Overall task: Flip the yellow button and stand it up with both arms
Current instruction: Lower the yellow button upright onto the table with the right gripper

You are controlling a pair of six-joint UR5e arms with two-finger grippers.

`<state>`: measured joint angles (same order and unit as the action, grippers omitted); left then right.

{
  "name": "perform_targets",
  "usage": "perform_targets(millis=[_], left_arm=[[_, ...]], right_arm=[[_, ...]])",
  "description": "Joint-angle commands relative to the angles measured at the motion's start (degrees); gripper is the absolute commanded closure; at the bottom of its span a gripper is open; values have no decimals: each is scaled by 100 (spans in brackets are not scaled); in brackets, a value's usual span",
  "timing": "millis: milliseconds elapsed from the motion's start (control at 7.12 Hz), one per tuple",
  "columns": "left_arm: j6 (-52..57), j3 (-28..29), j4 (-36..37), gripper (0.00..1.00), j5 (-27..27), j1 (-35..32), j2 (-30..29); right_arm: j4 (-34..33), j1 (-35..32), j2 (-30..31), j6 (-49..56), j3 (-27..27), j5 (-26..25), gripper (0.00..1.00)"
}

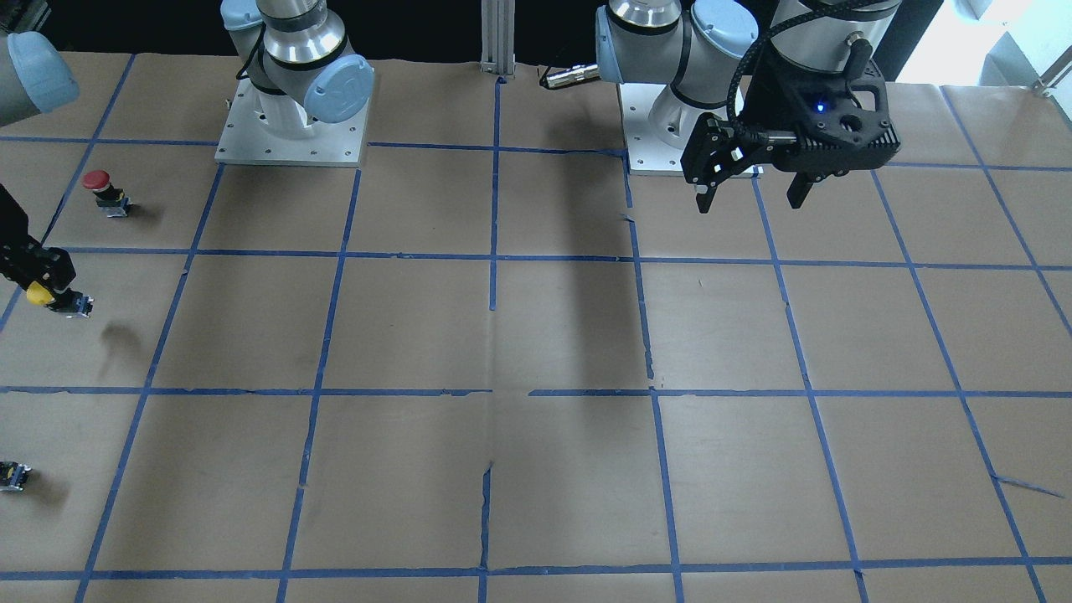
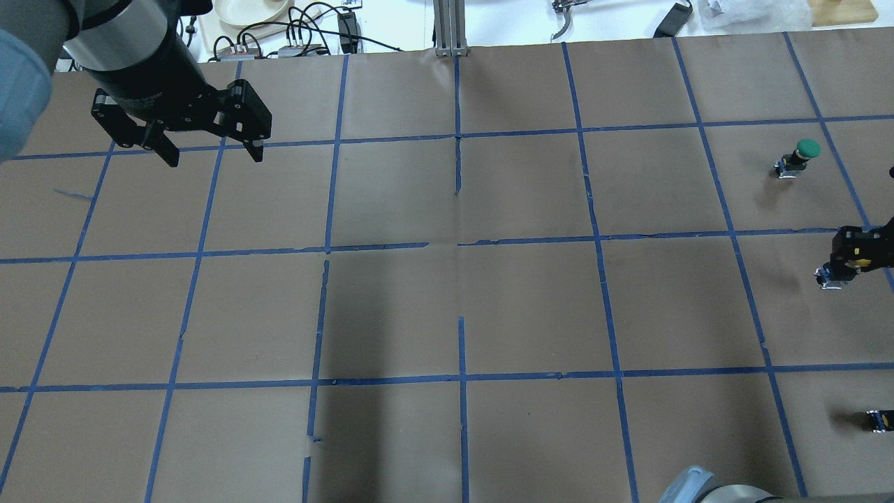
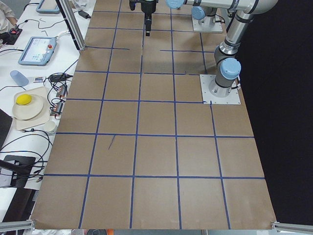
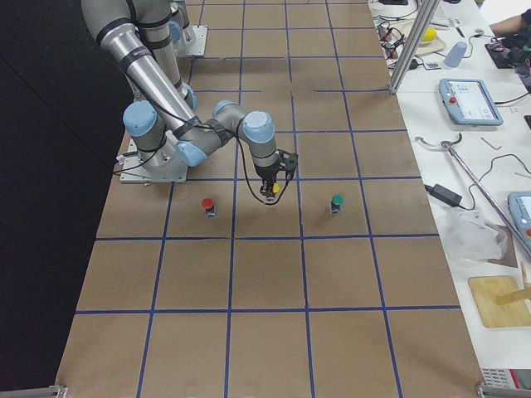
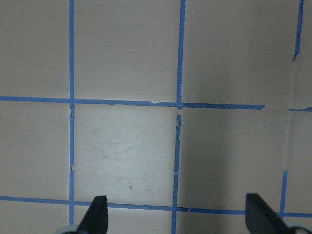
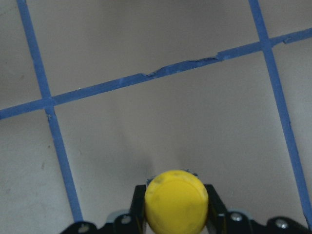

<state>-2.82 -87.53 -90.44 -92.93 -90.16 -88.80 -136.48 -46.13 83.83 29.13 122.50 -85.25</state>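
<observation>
We see the right end effector [image 6: 176, 210] clamped on the yellow button [image 6: 176, 199]. Its black fingers flank the smooth, round mushroom cap, which faces the wrist camera. The blocky black-and-grey body hangs down below the grip. The button is held at the robot's right end of the table [image 1: 553, 335], between a red-capped button [image 1: 99, 188] and a green-capped button. The left end effector [image 2: 214, 157] hangs with its fingers spread wide, holding nothing, over matte brown paper gridded with blue tape.
</observation>
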Motion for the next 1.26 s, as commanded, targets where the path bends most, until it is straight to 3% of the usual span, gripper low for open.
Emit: perform_targets(millis=[0, 1124], left_arm=[[18, -1, 0, 0, -15, 16, 12], [18, 8, 0, 0, -6, 34, 12]], right_arm=[[-510, 51, -392, -30, -6, -9, 88], [-397, 227, -402, 5, 11, 53, 83]])
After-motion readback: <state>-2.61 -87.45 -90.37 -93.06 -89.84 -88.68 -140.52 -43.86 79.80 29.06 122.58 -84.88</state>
